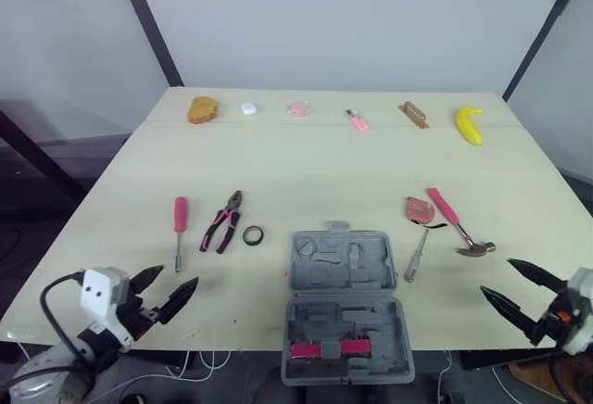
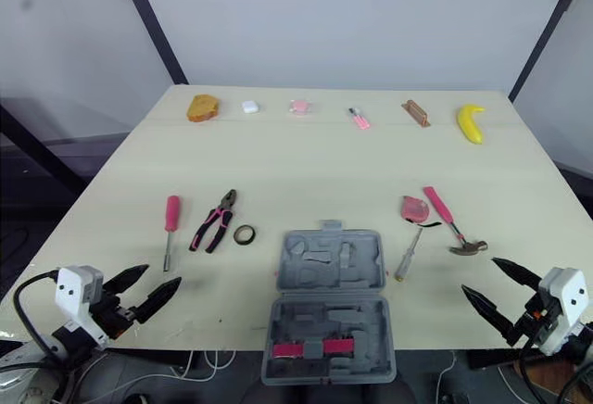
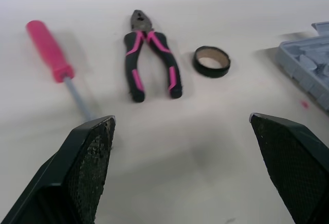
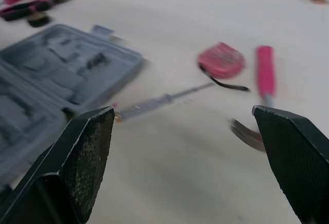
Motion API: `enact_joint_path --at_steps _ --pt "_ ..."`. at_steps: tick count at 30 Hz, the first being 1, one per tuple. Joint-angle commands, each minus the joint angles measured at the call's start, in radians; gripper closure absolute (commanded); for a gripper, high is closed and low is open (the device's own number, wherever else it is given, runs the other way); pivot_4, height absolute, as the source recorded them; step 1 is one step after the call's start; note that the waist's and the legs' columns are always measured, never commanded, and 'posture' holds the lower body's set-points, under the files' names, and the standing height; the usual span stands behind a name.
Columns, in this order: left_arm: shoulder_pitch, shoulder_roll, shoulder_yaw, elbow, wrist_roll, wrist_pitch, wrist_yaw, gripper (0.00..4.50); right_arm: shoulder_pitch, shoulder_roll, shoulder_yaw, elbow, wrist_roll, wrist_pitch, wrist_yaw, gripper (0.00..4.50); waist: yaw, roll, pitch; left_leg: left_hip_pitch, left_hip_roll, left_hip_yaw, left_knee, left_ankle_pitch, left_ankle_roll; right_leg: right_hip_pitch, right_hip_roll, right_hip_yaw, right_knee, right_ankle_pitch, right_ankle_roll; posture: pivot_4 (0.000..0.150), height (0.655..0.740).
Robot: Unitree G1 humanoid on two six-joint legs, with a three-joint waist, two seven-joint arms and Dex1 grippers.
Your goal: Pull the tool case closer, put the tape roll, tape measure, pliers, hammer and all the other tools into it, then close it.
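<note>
Left gripper: low at the near-left corner of the table, fingers spread wide, nothing between them. Right gripper: at the near-right edge, fingers also spread wide, empty.

Tool case: grey plastic, lying open and flat at the middle of the near edge, between the two grippers. Both halves show moulded recesses. The near half reaches over the table's near edge and carries a pink strip. The handle tab sits on the far side of the far half.

Left of the case, in a row going left: tape roll, a small black ring lying flat, just beside the pliers, which have black and pink grips and point their nose away. Then a pink-handled screwdriver, blade toward the near edge.

Right of the case: a slim screwdriver, just beside the far half. Beyond it is the tape measure, reddish pink with a dark strap. The hammer lies next to it, pink grip away, metal head near.

Far edge, left to right: brown lump, white piece, two small pink items, a brown block, a banana.
</note>
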Motion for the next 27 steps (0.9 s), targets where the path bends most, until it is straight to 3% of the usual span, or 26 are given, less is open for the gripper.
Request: enact_joint_path --at_steps 1,4,6,11,22,27 --pt "-0.013 0.022 -0.048 -0.079 0.031 0.029 0.035 0.04 0.003 -0.029 0.022 -0.091 0.05 0.042 0.032 0.0 0.0 0.0 0.0 0.0 0.0 0.0 0.0 0.0 0.0 0.0 0.0 0.0 0.0 0.0 0.0 0.15 0.74" --pt "-0.055 0.15 -0.166 -0.082 0.177 0.018 -0.005 0.04 -0.027 -0.047 0.052 -0.124 0.076 0.063 0.063 0.0 -0.001 0.0 0.0 0.0 0.0 -0.001 0.0 0.0 0.0 0.0 0.001 0.0 0.0 0.0 0.0 0.15 0.74" --pt "-0.108 0.204 -0.195 -0.052 0.209 0.019 -0.011 0.04 -0.042 -0.051 0.065 -0.128 0.078 0.061 0.081 0.0 0.001 0.0 0.0 0.0 -0.001 0.0 0.0 0.0 0.0 0.0 0.002 0.0 0.0 0.0 0.0 0.15 0.74" --pt "-0.326 0.381 -0.406 0.061 0.385 -0.071 -0.149 0.04 -0.086 -0.065 0.128 -0.128 0.083 0.072 0.143 0.0 0.004 0.001 0.001 -0.001 -0.001 0.0 0.0 0.0 0.0 0.0 0.003 -0.001 -0.001 0.0 0.0 0.15 0.74" --pt "-0.798 0.455 -0.786 0.244 0.717 -0.14 -0.402 0.04 -0.18 -0.055 0.209 -0.199 0.1 0.1 0.118 0.0 0.002 0.001 0.002 -0.004 -0.001 0.001 0.001 0.0 0.0 -0.001 0.005 -0.002 0.0 0.0 0.0 0.15 0.74" --pt "-0.939 0.411 -0.887 0.236 0.859 -0.081 -0.451 0.04 -0.203 -0.069 0.212 -0.196 0.079 0.08 0.13 0.0 0.005 0.001 0.002 -0.005 -0.001 0.002 0.002 0.0 0.0 -0.001 0.005 -0.002 0.0 0.0 0.0 0.15 0.74"
